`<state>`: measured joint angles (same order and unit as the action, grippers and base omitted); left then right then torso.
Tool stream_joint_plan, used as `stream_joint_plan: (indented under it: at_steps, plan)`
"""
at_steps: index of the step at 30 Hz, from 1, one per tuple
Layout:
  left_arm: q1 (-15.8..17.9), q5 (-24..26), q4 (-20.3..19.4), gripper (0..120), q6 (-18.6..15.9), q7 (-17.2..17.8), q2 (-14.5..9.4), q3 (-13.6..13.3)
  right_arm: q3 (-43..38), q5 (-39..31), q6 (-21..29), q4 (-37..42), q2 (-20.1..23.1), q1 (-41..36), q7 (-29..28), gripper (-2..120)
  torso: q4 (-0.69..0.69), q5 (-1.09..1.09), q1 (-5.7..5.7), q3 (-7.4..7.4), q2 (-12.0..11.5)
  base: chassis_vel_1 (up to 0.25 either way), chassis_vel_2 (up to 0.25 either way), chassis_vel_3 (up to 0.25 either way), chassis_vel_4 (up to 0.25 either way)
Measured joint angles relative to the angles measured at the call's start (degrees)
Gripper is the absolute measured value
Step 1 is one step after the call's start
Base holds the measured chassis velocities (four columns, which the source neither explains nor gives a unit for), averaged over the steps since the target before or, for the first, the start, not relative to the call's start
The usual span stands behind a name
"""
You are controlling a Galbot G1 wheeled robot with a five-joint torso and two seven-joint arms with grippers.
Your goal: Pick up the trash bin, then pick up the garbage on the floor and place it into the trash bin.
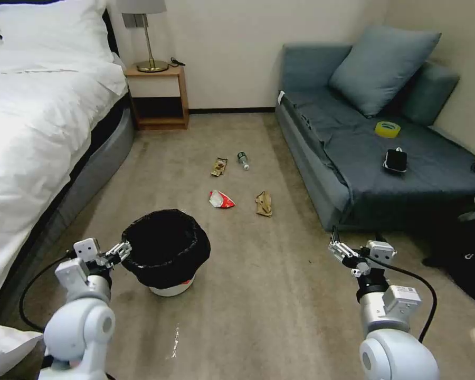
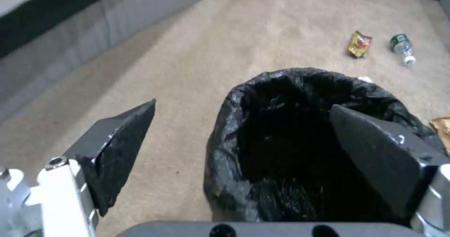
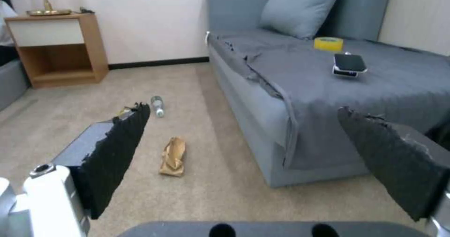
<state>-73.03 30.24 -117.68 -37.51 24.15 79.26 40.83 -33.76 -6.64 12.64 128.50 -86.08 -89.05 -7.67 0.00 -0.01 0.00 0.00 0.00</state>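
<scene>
Fingers spread wide, the left gripper (image 1: 122,249) straddles the near rim of the small round white trash bin lined with crinkled black plastic (image 1: 166,252) on the beige carpet (image 1: 258,295); beyond it lie crumpled brown paper (image 1: 264,203), a red-and-white packet (image 1: 221,199), a brown-gold wrapper (image 1: 219,167) and a clear green-labelled bottle (image 1: 243,160), while the right gripper (image 1: 336,248) hangs wide open beside the grey sofa (image 1: 322,174)

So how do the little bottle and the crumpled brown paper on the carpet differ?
The bottle is clear with a green label and smooth; the brown paper is opaque and creased. The bottle lies farther from the robot, the paper nearer. Both lie flat on the carpet, untouched, outside the trash bin.
</scene>
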Motion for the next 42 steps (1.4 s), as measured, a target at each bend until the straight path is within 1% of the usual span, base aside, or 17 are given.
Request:
stream_joint_plan:
  at_steps: [2, 3, 5, 6, 7, 10, 13, 14, 15, 16, 19, 24, 28, 36, 38, 40, 42]
  plan:
    - [3.45, 2.2, 3.42, 100, -1.03, 1.33, -1.01, -0.96, -0.06, 0.01, 0.23, -0.04, 0.05, 0.19, 0.02, 100, 0.0, 0.0, 0.0, 0.0, 0.0, 0.0, 0.0, 0.0, 0.0]
    - [3.45, 2.2, 3.42, 100, -1.03, 1.33, -1.01, -0.96, -0.06, 0.01, 0.23, -0.04, 0.05, 0.19, 0.02, 100, 0.0, 0.0, 0.0, 0.0, 0.0, 0.0, 0.0, 0.0, 0.0]
    - [5.76, 3.74, 6.13, 100, -1.82, 2.25, -1.64, -1.76, -0.23, 0.01, 0.31, -0.14, 0.06, 0.37, 0.02, 100, 0.0, 0.0, 0.0, 0.0, 0.0, 0.0, 0.0, 0.0, 0.0]
    - [7.55, 4.51, 8.74, 100, -2.29, 2.72, -2.15, -2.53, -0.39, -0.02, 0.38, -0.24, 0.06, 0.46, 0.02, 100, 0.0, 0.0, 0.0, 0.0, 0.0, 0.0, 0.0, 0.0, 0.0]
    - [7.55, 4.51, 8.74, 100, -2.29, 2.72, -2.15, -2.53, -0.39, -0.02, 0.38, -0.24, 0.06, 0.46, 0.02, 100, 0.0, 0.0, 0.0, 0.0, 0.0, 0.0, 0.0, 0.0, 0.0]
    - [10.21, 5.54, 13.64, 100, -2.84, 3.45, -2.64, -3.77, -0.76, -0.05, 0.4, -0.42, 0.02, 0.56, -0.03, 100, 0.0, 0.0, 0.0, 0.0, 0.0, 0.0, 0.0, 0.0, 0.0]
    - [10.97, 6.05, 15.25, 100, -3.02, 3.7, -2.72, -4.12, -0.84, -0.06, 0.41, -0.48, -0.03, 0.58, -0.04, 100, 0.0, 0.0, 0.0, 0.0, 0.0, 0.0, 0.0, 0.0, 0.0]
    - [12.05, 7.31, 17.76, 100, -3.31, 4.19, -2.8, -4.58, -0.95, -0.06, 0.42, -0.56, -0.09, 0.61, -0.08, 100, 0.0, 0.0, 0.0, 0.0, 0.0, 0.0, 0.0, 0.0, 0.0]
    - [12.7, 8.56, 19.18, 100, -3.65, 4.68, -2.82, -4.77, -0.95, -0.06, 0.45, -0.66, -0.14, 0.71, -0.09, 100, 0.0, 0.02, 0.0, 0.0, 0.0, 0.0, 0.0, 0.0, 0.0]
    - [12.7, 8.56, 19.18, 100, -3.65, 4.68, -2.82, -4.77, -0.95, -0.06, 0.45, -0.66, -0.14, 0.71, -0.09, 100, 0.0, 0.02, 0.0, 0.0, 0.0, 0.0, 0.0, 0.0, 0.0]
    - [13.67, 10.67, 21.54, 100, -4.31, 5.65, -2.75, -4.99, -0.83, -0.03, 0.5, -0.96, -0.19, 1.12, -0.1, 100, 0.0, 0.01, 0.0, 0.0, 0.0, 0.0, 0.0, 0.0, 0.0]
    - [14.26, 12.98, 22.47, 100, -4.76, 7.21, -2.96, -4.92, -0.78, 0.03, 0.51, -1.44, -0.29, 1.4, -0.12, 100, 0.0, 0.01, 0.0, 0.0, 0.0, 0.0, 0.0, 0.0, 0.0]
    - [14.75, 13.89, 23.45, 100, -4.77, 7.99, -3.13, -4.81, -0.7, 0.13, 0.4, -1.8, -0.42, 1.52, -0.17, 100, 0.0, 0.01, 0.0, 0.0, 0.0, 0.0, 0.0, 0.0, 0.0]
    - [16.11, 15.42, 27.03, 98, -4.43, 9.07, -3.42, -4.33, -0.47, 0.37, 0.04, -2.62, -0.59, 1.79, -0.25, 100, 0.01, 0.04, 0.0, -0.01, 0.0, 0.0, 0.0, 0.0, 0.0]
    - [16.25, 15.61, 27.29, 95, -4.42, 9.11, -3.41, -4.32, -0.47, 0.37, -0.02, -2.67, -0.57, 1.79, -0.27, 100, 0.01, 0.05, 0.0, -0.01, 0.0, 0.0, 0.0, 0.0, 0.0]
    - [16.52, 15.78, 27.65, 88, -4.39, 9.12, -3.24, -4.38, -0.48, 0.38, -0.18, -2.8, -0.53, 1.79, -0.31, 100, 0.02, 0.06, 0.0, -0.01, 0.01, 0.0, 0.0, 0.0, 0.0]
    - [16.83, 15.88, 28.01, 77, -4.36, 9.14, -2.85, -4.56, -0.54, 0.39, -0.45, -3.01, -0.44, 1.78, -0.41, 100, 0.03, 0.08, 0.0, -0.02, 0.01, 0.0, 0.0, 0.0, 0.0]
